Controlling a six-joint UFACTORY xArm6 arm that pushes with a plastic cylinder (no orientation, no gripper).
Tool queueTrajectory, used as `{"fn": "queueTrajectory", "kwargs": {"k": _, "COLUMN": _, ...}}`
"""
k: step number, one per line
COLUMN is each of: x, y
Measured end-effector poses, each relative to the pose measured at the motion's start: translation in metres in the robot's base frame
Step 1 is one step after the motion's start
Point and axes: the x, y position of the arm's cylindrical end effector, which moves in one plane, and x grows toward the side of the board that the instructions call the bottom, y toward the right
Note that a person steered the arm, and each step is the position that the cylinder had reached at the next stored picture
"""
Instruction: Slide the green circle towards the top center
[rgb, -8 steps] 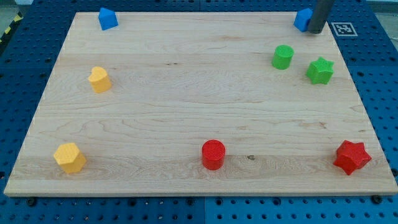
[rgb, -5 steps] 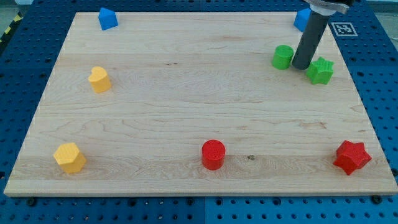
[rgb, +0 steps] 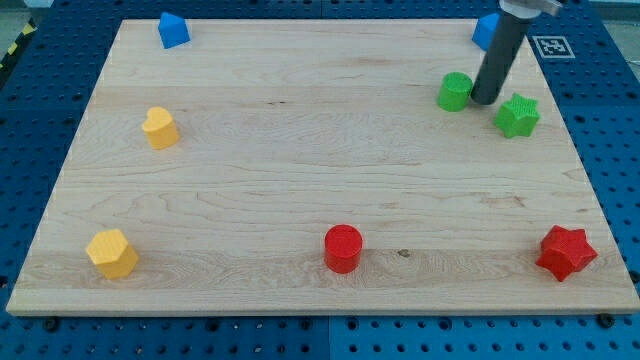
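Observation:
The green circle (rgb: 455, 91) stands at the board's upper right. My tip (rgb: 484, 101) is down on the board right beside it, on its right side, touching or nearly touching it. The green star (rgb: 517, 116) lies just to the right of my tip and a little lower. The dark rod rises from the tip towards the view's top right and covers part of a blue block (rgb: 485, 30) at the board's top right edge.
A blue block (rgb: 173, 30) sits at the top left. A yellow block (rgb: 159, 128) is at the left and another yellow block (rgb: 111, 253) at the bottom left. A red circle (rgb: 343, 248) is at bottom centre, a red star (rgb: 566, 252) at bottom right.
My tip came down from the top right edge to between the two green blocks, then shifted slightly up and left towards the green circle. The green star moved slightly right.

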Motion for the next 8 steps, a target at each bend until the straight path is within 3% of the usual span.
{"fn": "queueTrajectory", "kwargs": {"k": 1, "x": -0.01, "y": -0.032}}
{"fn": "queueTrajectory", "kwargs": {"k": 3, "x": 0.029, "y": -0.041}}
{"fn": "queueTrajectory", "kwargs": {"k": 6, "x": -0.034, "y": -0.134}}
{"fn": "queueTrajectory", "kwargs": {"k": 8, "x": -0.023, "y": -0.176}}
